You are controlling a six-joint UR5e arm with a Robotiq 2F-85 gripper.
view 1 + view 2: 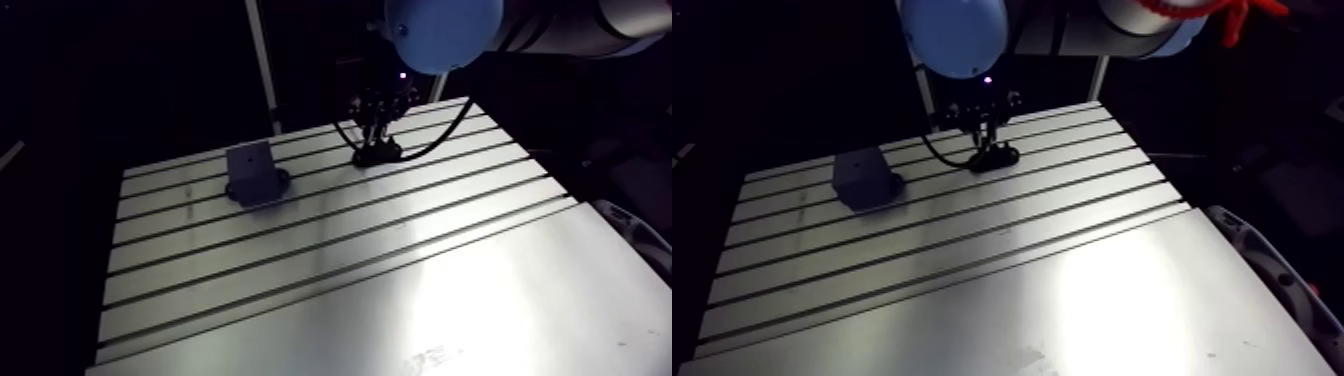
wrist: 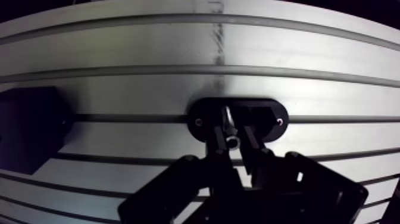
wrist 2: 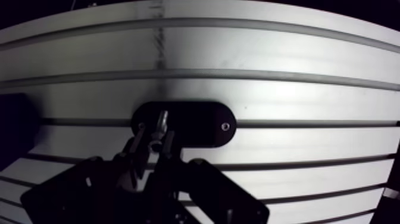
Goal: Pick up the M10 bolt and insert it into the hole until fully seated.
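In the wrist view my gripper (image 2: pixel 233 136) is down over a black oval holder (image 2: pixel 271 122) bolted to the table. The metallic M10 bolt (image 3: pixel 158 127) stands slightly tilted at the holder's middle. Both dark fingers (image 2: pixel 217 143) stand open at its sides, so the gripper is not shut on it. In the arm view the gripper (image 1: pixel 378 135) hangs at the table's far side, directly above the holder (image 1: pixel 379 155). A dark block (image 1: pixel 252 172) on a round-eared base sits to the left of the holder, apart from the gripper. Its hole is not visible.
The slotted aluminium table (image 1: pixel 330 240) has long grooves running across it. A smooth plate (image 1: pixel 470 310) covers the near part. The dark block (image 2: pixel 27 128) lies off to the left of the gripper, a short way from the holder along the same slot.
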